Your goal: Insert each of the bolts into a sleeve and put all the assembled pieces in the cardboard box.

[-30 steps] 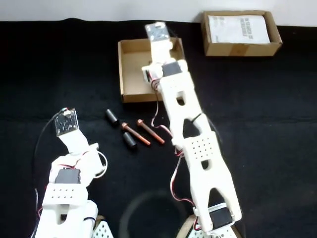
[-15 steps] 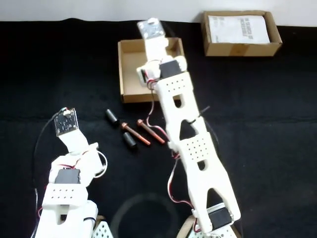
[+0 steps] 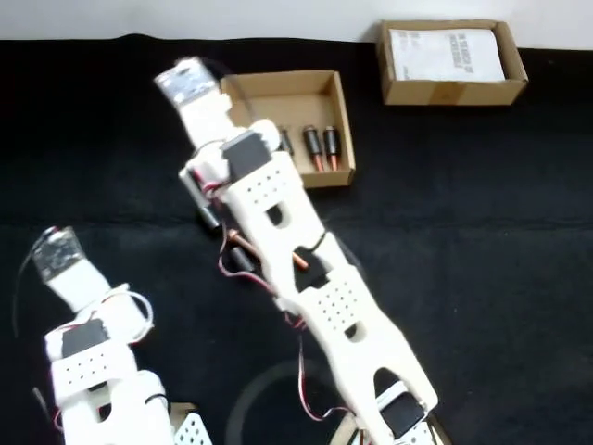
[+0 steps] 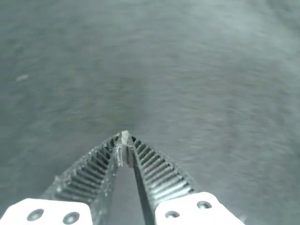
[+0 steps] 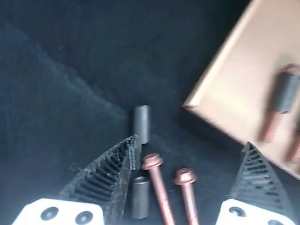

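The cardboard box [image 3: 278,100] at the back of the black cloth holds three assembled pieces [image 3: 315,148] along its near wall. In the right wrist view my right gripper [image 5: 190,152] hangs open above two loose copper bolts [image 5: 157,187] and two black sleeves [image 5: 141,123], with the box corner [image 5: 234,89] beside them. From above, the right arm [image 3: 278,213] partly covers these loose parts; both sleeves [image 3: 209,213] and parts of both bolts peek out. My left gripper [image 4: 124,140] is shut and empty over bare cloth at the near left.
A second cardboard box [image 3: 451,63] with a white sheet on it sits at the back right. The left arm [image 3: 79,311] stands at the near left corner. Black cloth covers the table to the right of the right arm.
The right arm swung left from over the cardboard box to above the loose bolts and sleeves, uncovering the pieces in the box. The left arm shifted left and nearer.
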